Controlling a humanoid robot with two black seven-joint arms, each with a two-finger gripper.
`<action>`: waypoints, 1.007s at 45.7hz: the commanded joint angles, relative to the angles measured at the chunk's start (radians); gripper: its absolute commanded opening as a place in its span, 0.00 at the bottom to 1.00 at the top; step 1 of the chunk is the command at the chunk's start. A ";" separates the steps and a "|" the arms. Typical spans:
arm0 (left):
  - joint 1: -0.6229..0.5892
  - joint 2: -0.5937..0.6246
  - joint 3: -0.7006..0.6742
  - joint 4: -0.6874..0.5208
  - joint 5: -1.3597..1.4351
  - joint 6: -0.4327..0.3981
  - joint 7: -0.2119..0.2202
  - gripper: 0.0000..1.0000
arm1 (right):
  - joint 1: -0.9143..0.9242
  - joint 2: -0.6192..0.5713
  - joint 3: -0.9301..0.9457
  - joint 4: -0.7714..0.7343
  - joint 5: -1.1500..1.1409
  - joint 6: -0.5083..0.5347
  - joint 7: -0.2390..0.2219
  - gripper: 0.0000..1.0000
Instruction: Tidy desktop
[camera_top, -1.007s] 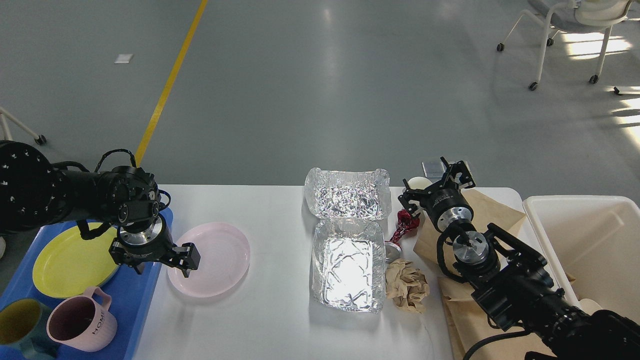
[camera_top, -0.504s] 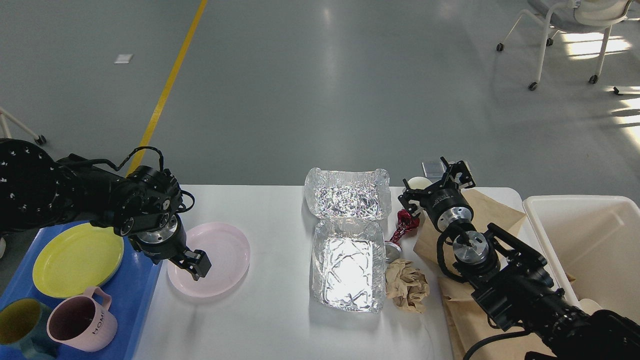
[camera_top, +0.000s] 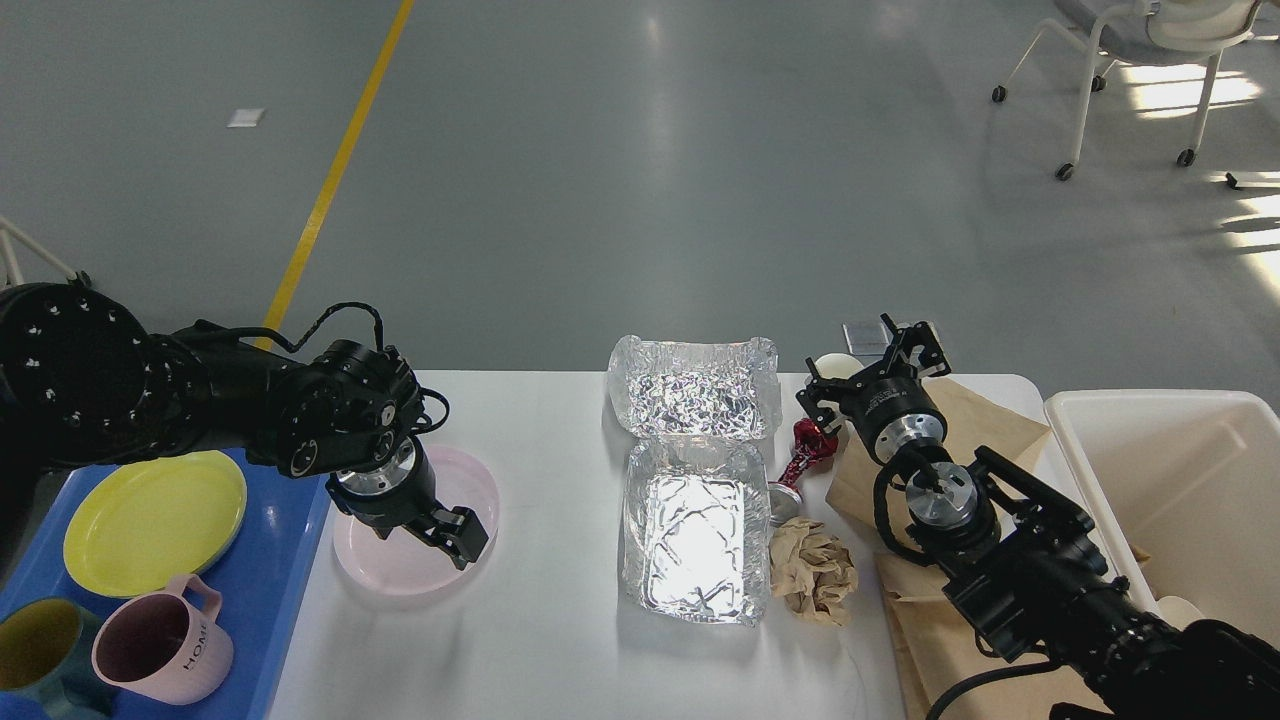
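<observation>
The white desktop (camera_top: 560, 640) carries a pink plate (camera_top: 400, 575), two crumpled foil trays (camera_top: 695, 545) (camera_top: 695, 400), a ball of brown paper (camera_top: 815, 575) and a red goblet lying on its side. My left gripper (camera_top: 440, 535) hangs low over the pink plate's right half and is open. One of its fingers (camera_top: 465, 540) shows plainly, while the other is mostly hidden under the wrist. At the table's far right edge my right gripper (camera_top: 880, 362) is open above a brown paper bag (camera_top: 975, 420), holding nothing.
A blue tray (camera_top: 285, 580) at the left holds a yellow plate (camera_top: 150, 520), a pink mug (camera_top: 160, 650) and a teal mug (camera_top: 35, 650). A cream bin (camera_top: 1180, 480) stands at the right. A small white round object (camera_top: 835, 365) lies behind the right gripper.
My left arm has swung right, from the blue tray's edge to over the pink plate's right half. The right arm and the things on the table have not moved.
</observation>
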 joint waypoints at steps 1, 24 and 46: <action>0.006 -0.019 0.001 0.009 -0.020 0.013 0.002 0.96 | 0.000 0.000 0.000 0.000 0.000 0.000 0.000 1.00; 0.006 -0.003 0.101 -0.025 -0.421 0.082 0.062 0.93 | 0.000 0.000 0.000 0.000 0.000 0.000 0.000 1.00; -0.003 0.191 0.133 -0.078 -0.659 0.123 0.134 0.86 | 0.000 0.000 0.001 0.000 0.000 0.000 0.000 1.00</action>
